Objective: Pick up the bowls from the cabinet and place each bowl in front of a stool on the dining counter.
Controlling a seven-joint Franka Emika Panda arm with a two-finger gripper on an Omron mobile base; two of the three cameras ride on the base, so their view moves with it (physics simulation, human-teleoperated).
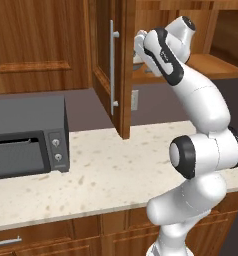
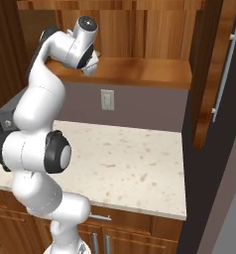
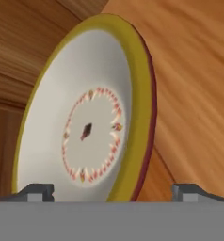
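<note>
The wall cabinet (image 1: 111, 65) hangs above the counter (image 1: 106, 170) with its door (image 1: 108, 75) swung out (the long silver handle (image 1: 112, 67) faces the left base camera), so the wooden shelf (image 2: 140, 72) inside is exposed. The arm (image 1: 201, 125) rises from the counter's front edge and bends up, reaching into the opening, its hand just above the shelf near the left end.

In the hand view 1 bowl (image 3: 85, 132) sits straight ahead of the claw (image 3: 113, 192), very close: cream inside with a ring of small marks round the middle, a yellowish rim and a dark red outside. Being round, it has no long axis; its rim lies between the 2 fingertips (image 3: 36, 192), which stand fully spread and grip nothing. My judgement: a short push forward brings the rim between them.
</note>
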